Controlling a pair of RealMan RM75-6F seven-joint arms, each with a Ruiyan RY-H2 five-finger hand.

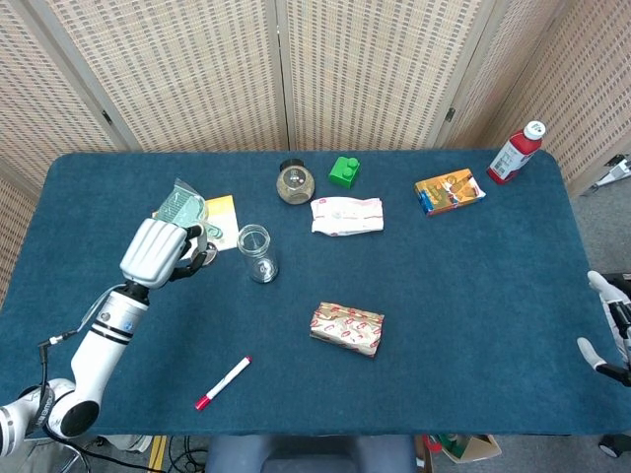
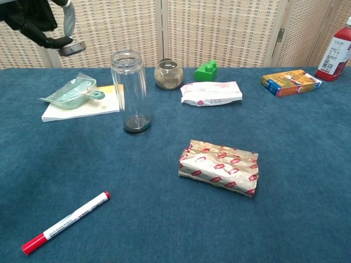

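My left hand (image 1: 158,251) hangs raised above the table's left side, just left of an open, upright clear glass jar (image 1: 255,252). It pinches a small round metal lid (image 2: 71,48) in its fingertips; the chest view shows the lid about level with the jar's rim. A mint-green scoop in a plastic bag (image 1: 177,215) lies on a yellow-and-white pad (image 1: 219,212) right behind the hand. Only a few pale fingers of my right hand (image 1: 603,325) show at the right edge, spread and holding nothing.
A red-capped marker (image 1: 223,382) lies near the front edge. A foil-wrapped packet (image 1: 347,328) sits mid-table. Toward the back stand a round grain jar (image 1: 294,183), a green block (image 1: 344,170), a white packet (image 1: 346,214), an orange box (image 1: 450,191) and a red bottle (image 1: 516,153).
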